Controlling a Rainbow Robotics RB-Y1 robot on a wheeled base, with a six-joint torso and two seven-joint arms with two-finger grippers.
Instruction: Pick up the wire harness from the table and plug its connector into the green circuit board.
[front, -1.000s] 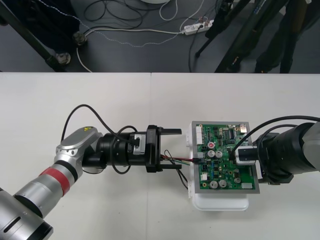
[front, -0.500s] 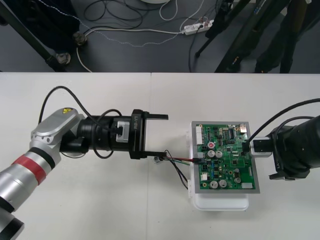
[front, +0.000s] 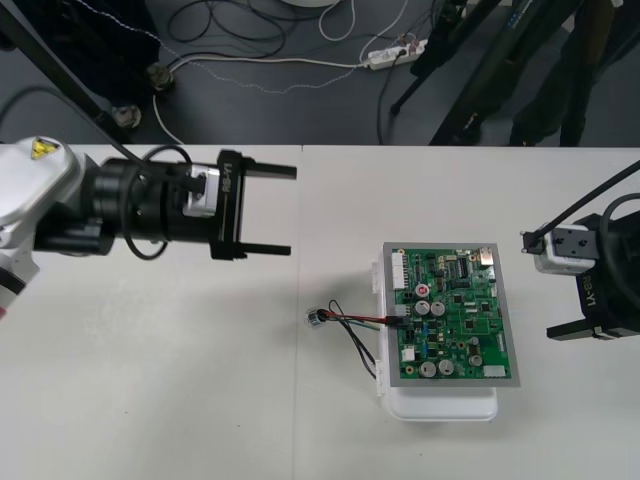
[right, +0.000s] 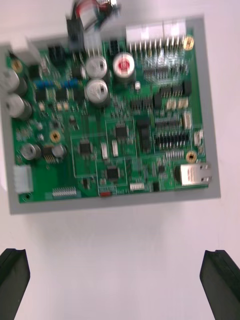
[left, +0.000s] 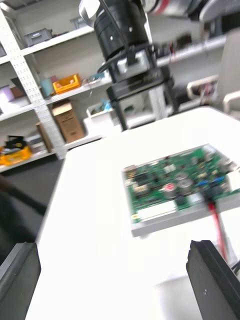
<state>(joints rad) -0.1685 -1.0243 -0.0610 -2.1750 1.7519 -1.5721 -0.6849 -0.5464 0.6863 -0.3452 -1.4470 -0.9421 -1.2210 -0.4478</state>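
Harness (front: 350, 322) w/ red/black/green wires is lying mid-frame, black plug (front: 400, 318) sitting in left edge of board (front: 460, 300). L gripper (front: 290, 211) upper left and R gripper (right: 117, 260) at right edge are both gaping wide, empty.

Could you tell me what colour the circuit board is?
The board is green; right wrist view.

You're seeing the right gripper (front: 540, 285) running off the front view's side edge, its body cut away. In its wrist view the harness (right: 92, 10) is getting cut by the frame just past the plug (right: 75, 30). One finger (left: 215, 280) of the left gripper (front: 292, 211) is covering the wires' socket end in that arm's wrist view. The white base (front: 440, 405) is lying mostly hidden under the board (front: 450, 315).
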